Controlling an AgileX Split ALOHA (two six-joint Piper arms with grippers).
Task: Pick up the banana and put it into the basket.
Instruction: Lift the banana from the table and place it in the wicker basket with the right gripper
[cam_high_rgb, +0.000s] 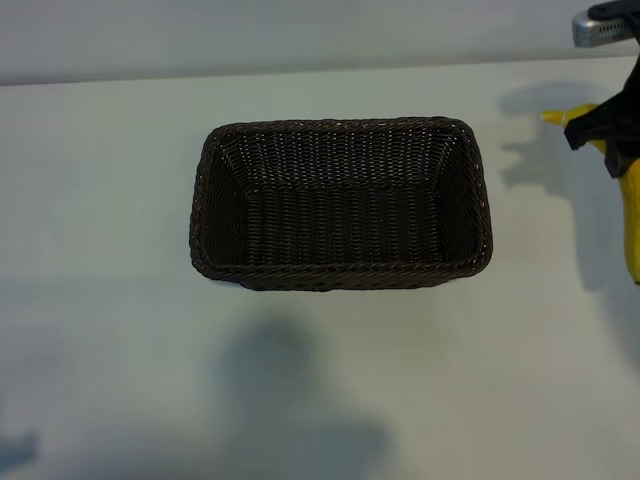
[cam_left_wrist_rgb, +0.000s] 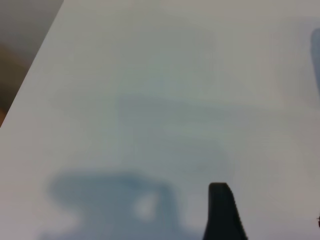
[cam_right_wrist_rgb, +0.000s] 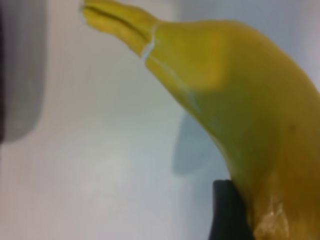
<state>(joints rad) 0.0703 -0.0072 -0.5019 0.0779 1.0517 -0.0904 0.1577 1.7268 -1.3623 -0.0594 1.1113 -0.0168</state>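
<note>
Right gripper (cam_high_rgb: 603, 135) clamped around banana (cam_high_rgb: 631, 215), mid-length.

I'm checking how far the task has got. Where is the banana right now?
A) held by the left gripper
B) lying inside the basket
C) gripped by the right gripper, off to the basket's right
C: the right gripper clamps the banana beside the empty basket.

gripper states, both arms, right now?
Left gripper: open, holding nothing.
Right gripper: closed on the curved, bright yellow banana.
</note>
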